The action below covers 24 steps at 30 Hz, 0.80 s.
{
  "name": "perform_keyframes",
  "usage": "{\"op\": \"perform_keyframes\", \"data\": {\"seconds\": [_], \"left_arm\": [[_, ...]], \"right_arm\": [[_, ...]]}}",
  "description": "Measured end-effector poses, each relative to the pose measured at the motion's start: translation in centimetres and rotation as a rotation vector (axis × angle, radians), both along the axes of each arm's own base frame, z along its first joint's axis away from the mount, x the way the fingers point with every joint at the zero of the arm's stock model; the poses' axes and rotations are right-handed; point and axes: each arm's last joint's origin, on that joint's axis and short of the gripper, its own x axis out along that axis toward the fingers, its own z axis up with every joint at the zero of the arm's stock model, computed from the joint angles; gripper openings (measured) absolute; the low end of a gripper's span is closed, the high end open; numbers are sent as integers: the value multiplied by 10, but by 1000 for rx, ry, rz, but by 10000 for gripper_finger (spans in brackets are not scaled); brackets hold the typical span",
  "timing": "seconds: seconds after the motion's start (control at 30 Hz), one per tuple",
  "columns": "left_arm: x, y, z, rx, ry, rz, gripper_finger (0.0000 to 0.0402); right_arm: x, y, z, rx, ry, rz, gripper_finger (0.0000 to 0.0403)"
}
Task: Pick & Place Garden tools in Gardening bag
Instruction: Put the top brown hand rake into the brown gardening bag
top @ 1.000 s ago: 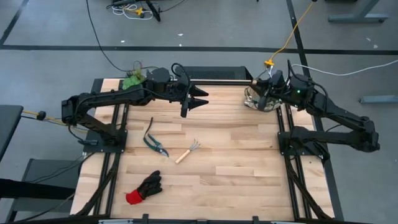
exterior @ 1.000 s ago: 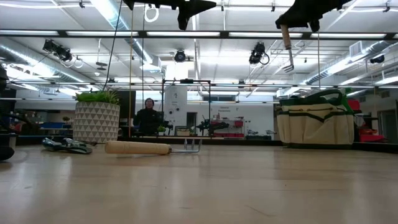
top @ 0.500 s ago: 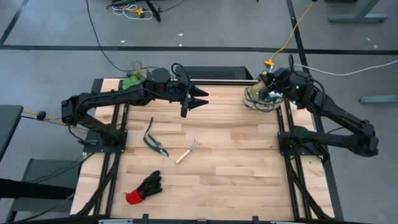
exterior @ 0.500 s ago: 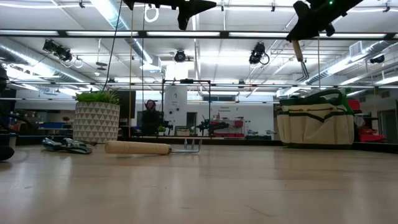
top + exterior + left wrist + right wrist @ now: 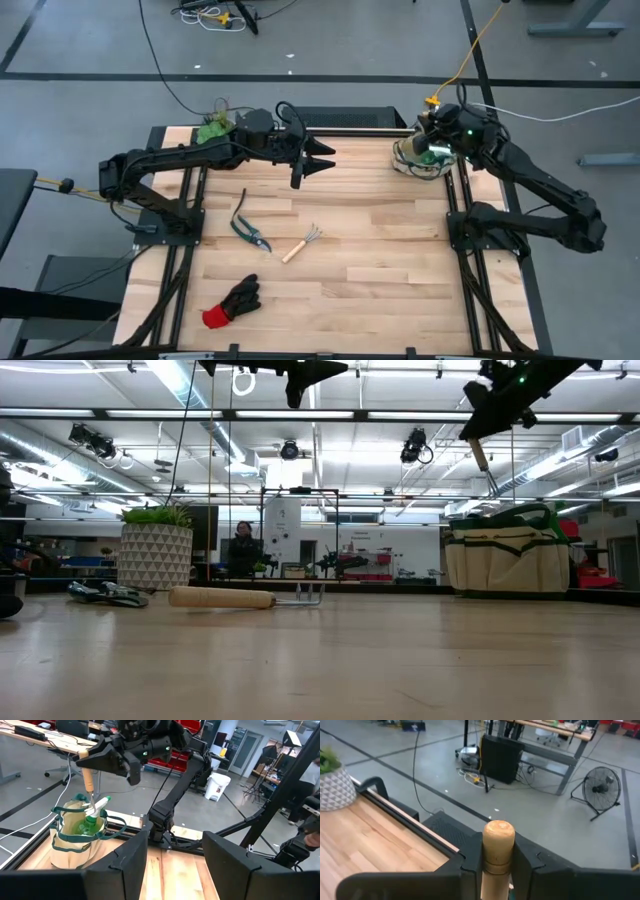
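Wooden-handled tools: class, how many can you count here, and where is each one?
2. A rake lies mid-table beside the shears. The right gripper holds a fork above the gardening bag. More may sit hidden inside.

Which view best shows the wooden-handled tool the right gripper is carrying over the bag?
The left wrist view: the right gripper holds the fork handle-up, tines above the gardening bag. The low view shows it small. The right wrist view shows only the handle end; the high view hides it.

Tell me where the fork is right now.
The fork hangs tines-down from the right gripper, above the bag at the table's far right corner, over the spray bottle already inside.
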Motion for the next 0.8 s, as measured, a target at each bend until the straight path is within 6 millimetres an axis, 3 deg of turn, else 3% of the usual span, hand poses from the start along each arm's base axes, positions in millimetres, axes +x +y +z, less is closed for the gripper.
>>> {"op": "perform_keyframes", "data": {"seconds": [0.37, 0.8], "left_arm": [[0, 0, 0, 0, 0, 0, 197], [0, 0, 0, -1, 0, 0, 197]], "right_arm": [[15, -24, -20, 76, 93, -51, 64], [16, -33, -24, 88, 100, -82, 64]]}}
